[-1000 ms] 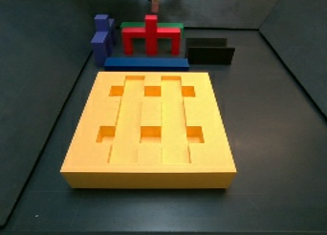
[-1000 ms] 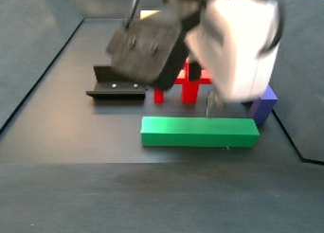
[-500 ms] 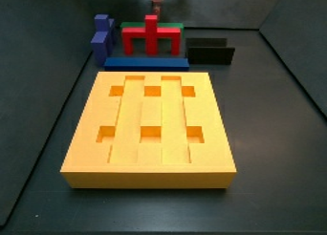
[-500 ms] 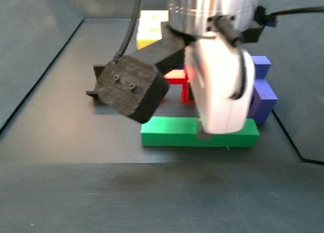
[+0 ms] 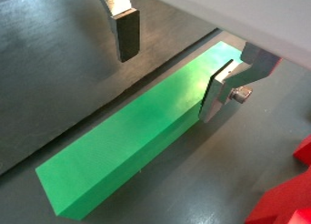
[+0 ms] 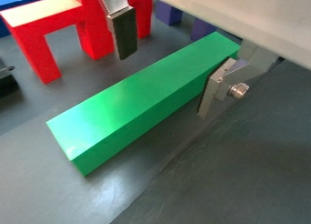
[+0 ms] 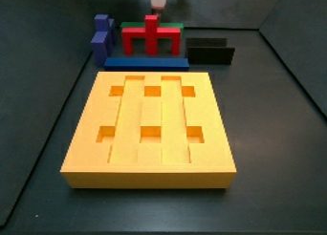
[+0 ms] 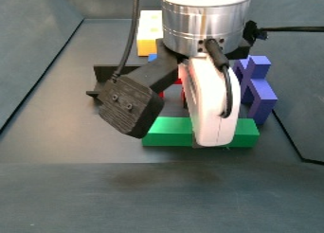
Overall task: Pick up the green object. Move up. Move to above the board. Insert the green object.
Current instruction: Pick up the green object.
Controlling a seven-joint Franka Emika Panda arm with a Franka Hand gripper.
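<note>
While the green object lies on the dark floor, the gripper jaws straddle it, spread wide.

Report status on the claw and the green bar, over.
Claw open, low, straddling the green object, fingers not touching it. Bar flat on the floor, not gripped. Red block close beside it; the board bare, holes open.
</note>
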